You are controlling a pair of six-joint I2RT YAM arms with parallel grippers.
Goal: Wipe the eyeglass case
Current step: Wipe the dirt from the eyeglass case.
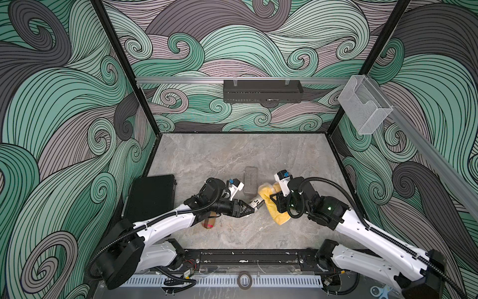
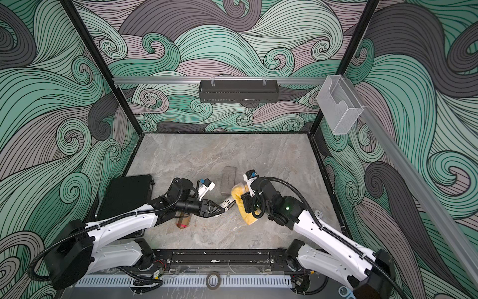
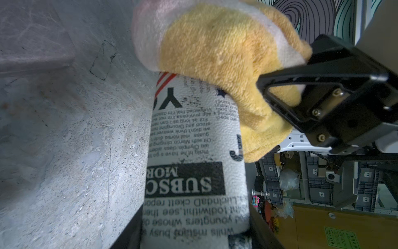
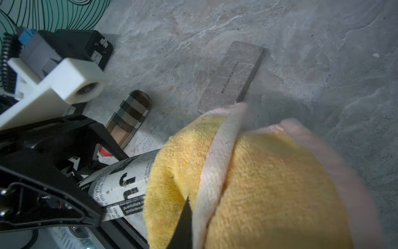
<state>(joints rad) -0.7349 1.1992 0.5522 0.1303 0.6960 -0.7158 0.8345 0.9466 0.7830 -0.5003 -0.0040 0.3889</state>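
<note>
The eyeglass case [image 1: 256, 202] has a white newspaper print and hangs well above the table near the front middle. My left gripper [image 1: 252, 209] is shut on its near end, and the print fills the left wrist view [image 3: 193, 151]. A yellow cloth [image 1: 271, 204] with a pale pink edge is bunched over the case's far end. My right gripper [image 1: 267, 200] is shut on that cloth, its fingers mostly buried in the pile [image 4: 258, 183]. In the right wrist view the case [image 4: 120, 187] pokes out from under the cloth. Both top views show the pairing [image 2: 227, 203].
A grey rectangular case [image 1: 251, 183] lies on the stone table just behind the cloth. A plaid case [image 1: 209, 222] lies under my left arm. A black zipped case [image 1: 151, 196] sits at the left wall. A black tray [image 1: 262, 91] hangs on the back wall.
</note>
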